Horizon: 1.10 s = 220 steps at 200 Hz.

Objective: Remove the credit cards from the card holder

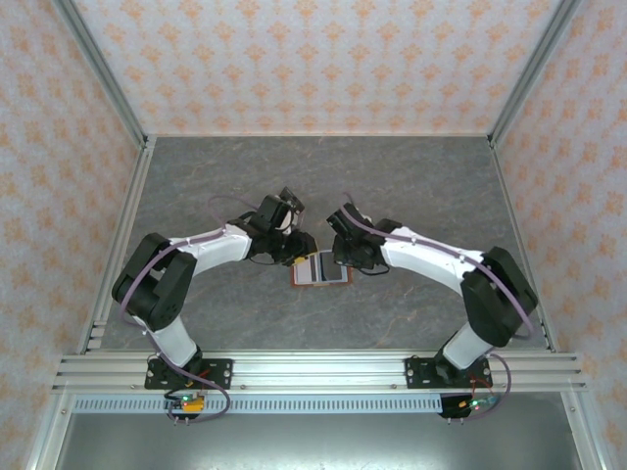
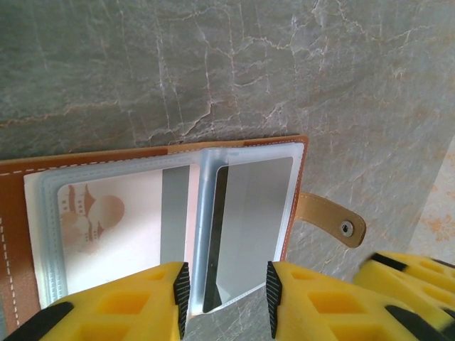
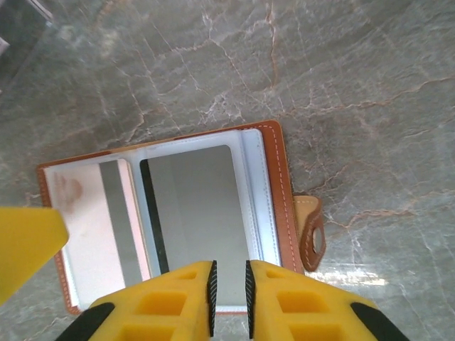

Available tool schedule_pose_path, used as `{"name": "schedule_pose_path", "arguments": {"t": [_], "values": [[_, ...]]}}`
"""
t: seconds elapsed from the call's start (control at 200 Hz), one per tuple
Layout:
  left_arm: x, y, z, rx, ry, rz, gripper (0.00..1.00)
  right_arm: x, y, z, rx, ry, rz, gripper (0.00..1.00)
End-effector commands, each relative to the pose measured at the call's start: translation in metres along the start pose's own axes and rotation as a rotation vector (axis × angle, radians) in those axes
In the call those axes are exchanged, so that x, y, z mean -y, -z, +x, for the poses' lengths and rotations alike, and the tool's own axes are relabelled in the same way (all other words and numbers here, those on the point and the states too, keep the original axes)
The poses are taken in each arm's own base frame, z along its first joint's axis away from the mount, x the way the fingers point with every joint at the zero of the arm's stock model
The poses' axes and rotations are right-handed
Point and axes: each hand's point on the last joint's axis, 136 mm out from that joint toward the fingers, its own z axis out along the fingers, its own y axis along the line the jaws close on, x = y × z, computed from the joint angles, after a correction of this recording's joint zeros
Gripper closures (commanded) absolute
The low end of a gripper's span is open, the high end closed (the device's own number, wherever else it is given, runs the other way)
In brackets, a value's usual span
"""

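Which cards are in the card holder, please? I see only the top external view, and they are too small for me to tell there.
Observer: Two show. A grey card with a dark stripe sits in the clear sleeve on the right arm's side of the open card holder.
Operator: Thank you. And the other one?
Observer: A pale pink card with a faint picture sits in the sleeve on the left arm's side.
Operator: Where is the closing strap?
Observer: The snap strap sticks out from the holder's edge beside the grey card, lying on the table and covering neither card.
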Motion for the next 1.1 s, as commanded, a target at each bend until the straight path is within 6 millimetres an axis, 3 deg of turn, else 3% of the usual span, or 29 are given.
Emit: {"name": "schedule_pose_path", "arguments": {"t": [0.0, 0.636, 1.096], "values": [[-0.002, 0.001, 0.002, -0.001, -0.002, -0.01, 0.64, -0.008, -0.004, -0.002, -0.008, 0.01, 0.014, 0.79], [-0.003, -0.02, 0.014, -0.062, -0.019, -0.019, 0.68, 0.008, -0.048, 0.02, -0.114, 0.004, 0.114, 0.79], [-0.005, -0.031, 0.016, -0.078, -0.046, 0.017, 0.69, 0.003, -0.057, 0.026, -0.154, -0.029, 0.048, 0.79]]}}
